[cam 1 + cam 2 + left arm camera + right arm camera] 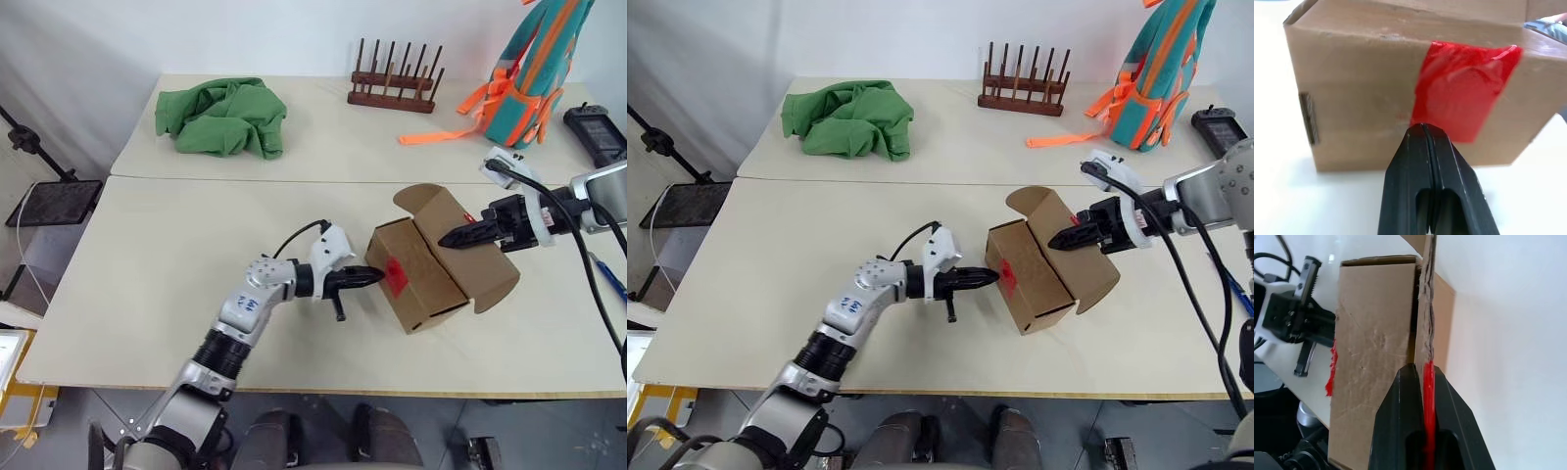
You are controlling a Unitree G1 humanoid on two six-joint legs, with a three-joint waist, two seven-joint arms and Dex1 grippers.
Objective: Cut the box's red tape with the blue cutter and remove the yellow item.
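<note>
The brown box (423,277) lies on the near table with its flaps open. A patch of red tape (396,276) is on its left side. My left gripper (370,277) is shut and empty, its tips against that side at the tape's lower edge (1422,128). My right gripper (453,238) is shut on a raised cardboard flap (1426,308) with a red tape strip along its edge. A slim blue thing, probably the blue cutter (612,282), lies at the table's right edge. A yellow item is just off the table's near left corner.
On the far table are a green cloth (223,119), a wooden peg rack (395,86), a teal and orange bag (539,64) with a loose orange strap, and a black gadget (596,132). A black tray on a stand (54,203) is left of the tables.
</note>
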